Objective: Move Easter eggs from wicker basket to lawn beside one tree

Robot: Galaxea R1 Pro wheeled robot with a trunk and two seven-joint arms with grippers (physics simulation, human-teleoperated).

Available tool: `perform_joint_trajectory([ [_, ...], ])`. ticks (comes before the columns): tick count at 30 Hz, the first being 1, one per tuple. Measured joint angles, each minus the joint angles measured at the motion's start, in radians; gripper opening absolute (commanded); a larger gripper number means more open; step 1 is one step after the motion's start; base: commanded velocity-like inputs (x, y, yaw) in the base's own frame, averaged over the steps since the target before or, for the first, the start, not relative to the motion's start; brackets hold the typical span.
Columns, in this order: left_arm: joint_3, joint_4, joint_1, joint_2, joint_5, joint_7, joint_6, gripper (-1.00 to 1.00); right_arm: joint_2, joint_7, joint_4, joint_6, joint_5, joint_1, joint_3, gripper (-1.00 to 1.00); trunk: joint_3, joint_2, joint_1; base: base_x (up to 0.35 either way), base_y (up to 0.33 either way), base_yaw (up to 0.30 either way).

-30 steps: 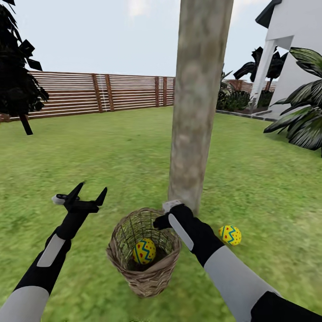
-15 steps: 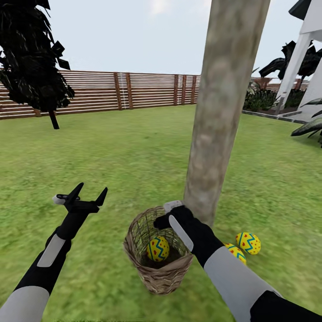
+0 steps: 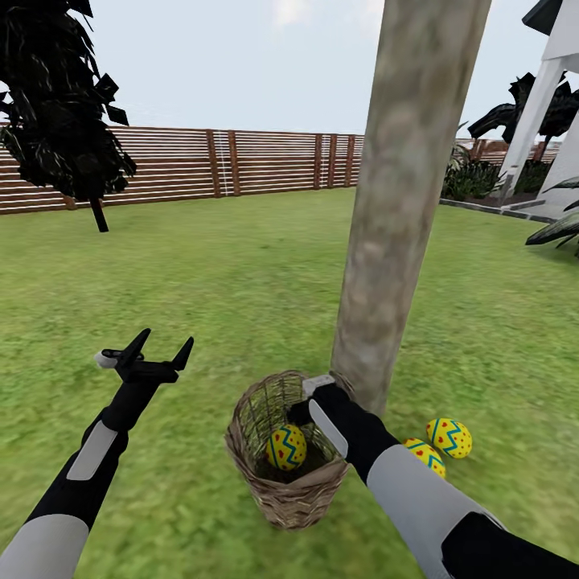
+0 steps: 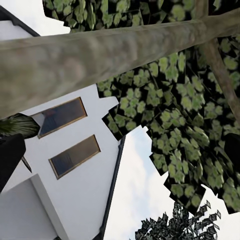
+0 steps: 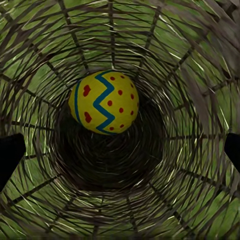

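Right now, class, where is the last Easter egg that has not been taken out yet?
In the head view, the egg lies inside the wicker basket at the tree trunk's foot, just below the right hand.

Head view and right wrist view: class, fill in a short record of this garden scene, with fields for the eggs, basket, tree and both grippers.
eggs in basket: one egg
eggs on lawn: two eggs beside the tree trunk
wicker basket: upright on the lawn, at the trunk's base
right gripper: at the basket's mouth, open, above the egg
left gripper: open, empty, raised over the grass
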Motion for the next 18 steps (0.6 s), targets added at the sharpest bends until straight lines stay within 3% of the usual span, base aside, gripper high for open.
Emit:
perform_joint_trajectory([
  [4,-0.001,0.0,0.0,-0.003,-0.002,0.0,0.0,1.0,0.0,0.002,0.016,-0.001,0.002,-0.021,0.0,1.0,0.0,0.0,0.0,0.0,0.002,0.0],
  [9,-0.003,0.001,0.0,-0.007,-0.003,0.001,0.0,1.0,0.0,0.001,0.088,0.002,-0.003,-0.122,-0.001,1.0,0.0,0.0,0.0,0.0,0.0,0.0],
  [11,-0.002,0.001,0.0,-0.008,-0.002,0.003,-0.002,1.0,0.0,0.001,0.109,0.001,-0.036,-0.155,-0.001,1.0,0.0,0.0,0.0,0.0,0.0,0.0],
  [18,-0.003,0.001,0.0,-0.026,-0.006,0.009,-0.005,1.0,0.0,0.012,0.092,0.001,-0.063,-0.162,0.003,1.0,0.0,0.0,0.0,0.0,0.0,0.053],
])
